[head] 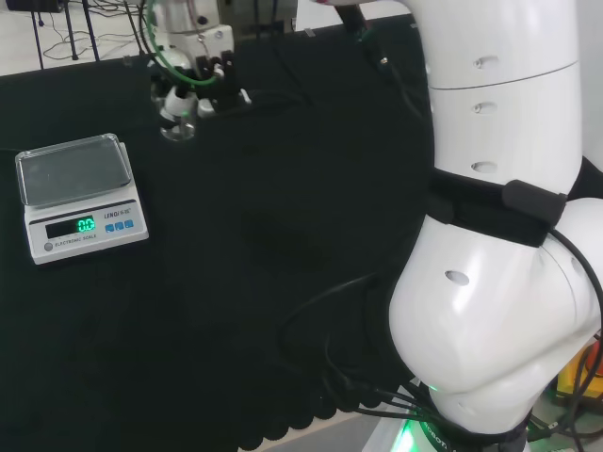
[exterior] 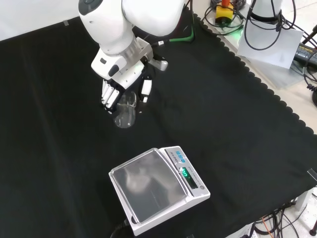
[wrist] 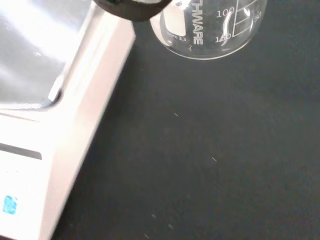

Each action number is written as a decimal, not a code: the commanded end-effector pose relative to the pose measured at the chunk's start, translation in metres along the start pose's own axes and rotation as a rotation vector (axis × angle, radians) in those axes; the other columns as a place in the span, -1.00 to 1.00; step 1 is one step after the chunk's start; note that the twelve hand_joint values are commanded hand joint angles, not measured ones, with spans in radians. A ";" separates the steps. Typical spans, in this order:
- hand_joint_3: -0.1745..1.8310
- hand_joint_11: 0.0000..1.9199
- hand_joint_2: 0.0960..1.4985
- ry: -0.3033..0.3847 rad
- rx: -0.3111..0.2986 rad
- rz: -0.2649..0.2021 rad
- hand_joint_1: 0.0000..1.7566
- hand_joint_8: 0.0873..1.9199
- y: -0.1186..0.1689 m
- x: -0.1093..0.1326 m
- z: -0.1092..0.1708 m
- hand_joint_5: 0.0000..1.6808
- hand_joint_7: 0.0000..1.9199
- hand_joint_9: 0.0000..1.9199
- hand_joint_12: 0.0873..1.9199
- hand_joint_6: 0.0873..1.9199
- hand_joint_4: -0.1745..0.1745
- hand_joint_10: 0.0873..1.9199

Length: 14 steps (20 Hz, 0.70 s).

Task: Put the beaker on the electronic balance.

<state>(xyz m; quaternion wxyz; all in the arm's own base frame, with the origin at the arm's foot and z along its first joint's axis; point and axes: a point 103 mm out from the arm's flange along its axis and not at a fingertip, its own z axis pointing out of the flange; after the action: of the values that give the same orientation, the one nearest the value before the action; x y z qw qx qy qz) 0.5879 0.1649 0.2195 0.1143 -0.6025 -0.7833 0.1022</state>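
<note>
The fingers [exterior: 110,94] are curled down around the rim of the clear glass beaker [exterior: 125,111], with the thumb on the opposite side, so the hand [exterior: 119,87] is clamped on the glass from above. This sits in the upper left of the front view; in the head view the same pair shows near the top edge, left of centre, the beaker [head: 177,124] hanging below the hand [head: 200,80].

The beaker's base hangs well above the black cloth of the tabletop [exterior: 237,124].

The electronic balance [exterior: 158,188] lies well apart from it, at the lower centre of the front view and at the left edge of the head view, its steel pan bare and its display lit green.

The risks, as I judge them:
- The glass is smooth and held only at the rim, so it could slip or swing and tilt during the carry.
- A low path could knock the base against the balance's edge, which the wrist view shows close by [wrist: 75,125].
- An off-centre set-down could leave the beaker tipping off the pan.

Count: one beaker, one balance, one hand.
</note>
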 end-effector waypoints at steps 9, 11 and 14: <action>-1.00 -0.10 0.57 -0.036 0.053 -0.126 0.37 0.54 0.052 0.104 0.000 -0.42 -0.42 -0.15 0.24 0.59 -0.43 0.37; -1.00 -0.10 0.57 -0.039 0.060 -0.138 0.37 0.54 0.057 0.111 0.004 -0.42 -0.42 -0.15 0.24 0.59 -0.43 0.37; -1.00 -0.10 0.57 -0.040 0.073 -0.149 0.38 0.54 0.065 0.118 0.009 -0.42 -0.42 -0.15 0.24 0.58 -0.43 0.37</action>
<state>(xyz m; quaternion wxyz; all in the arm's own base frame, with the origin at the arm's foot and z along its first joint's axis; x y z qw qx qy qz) 0.6225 0.2606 0.2176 0.1148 -0.5591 -0.8139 0.1089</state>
